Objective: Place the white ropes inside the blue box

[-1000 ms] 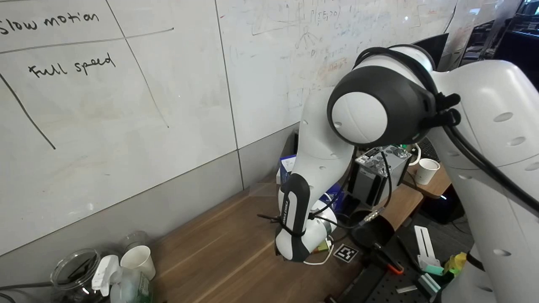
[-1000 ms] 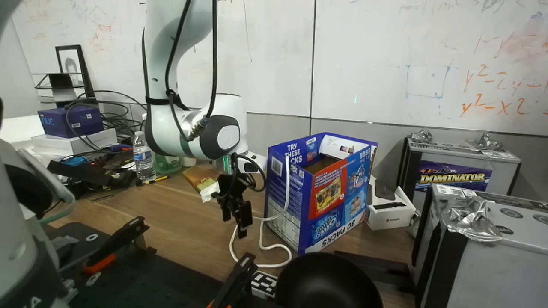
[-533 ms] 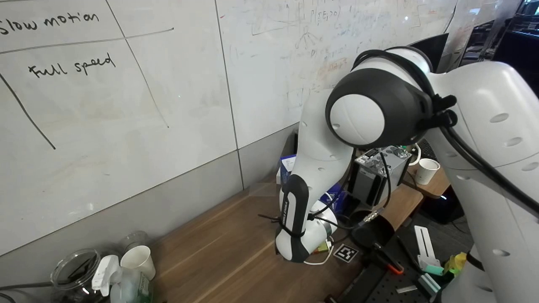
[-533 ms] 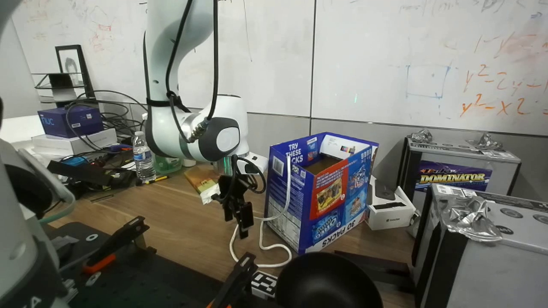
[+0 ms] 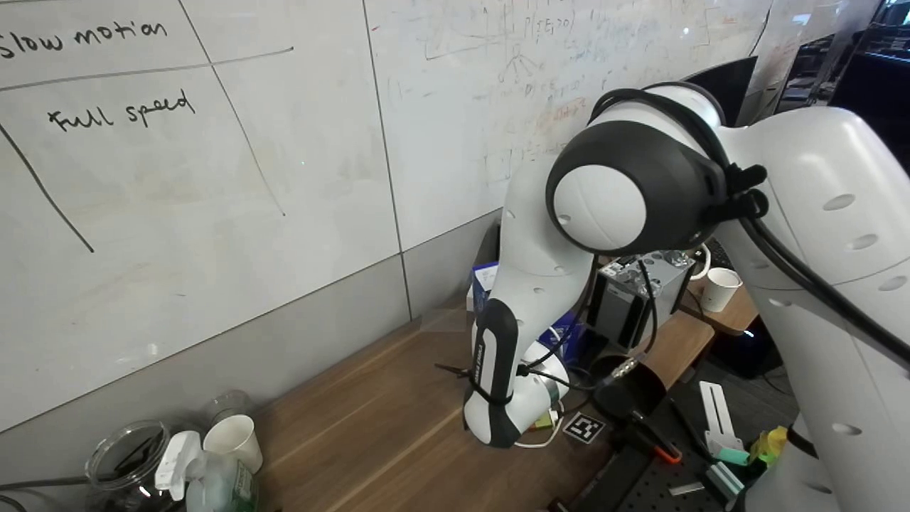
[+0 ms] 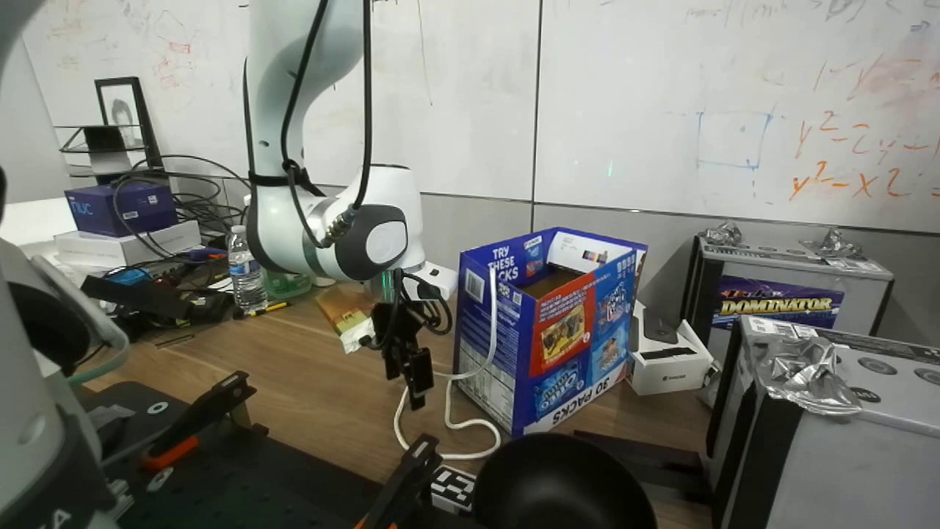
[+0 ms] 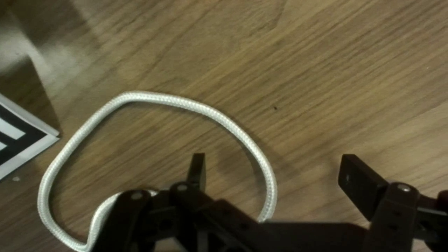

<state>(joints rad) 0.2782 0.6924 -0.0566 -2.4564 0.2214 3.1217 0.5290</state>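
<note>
Low in the wrist view, fingers hang spread over the white rope on the tabletop, presumably to pinch it; the blue box stands open-topped, apparently to receive it!

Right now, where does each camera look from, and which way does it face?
Wrist view: mounted by the open gripper, which shows along the bottom; looks down at the tabletop and white rope.
An exterior view: apparently high, angled down across the tabletop toward a whiteboard; the arm looms large.
An exterior view: apparently lower, facing the blue box and the whiteboard behind; arm and gripper show.
Both exterior views share the arm, white rope, blue box and whiteboard.
</note>
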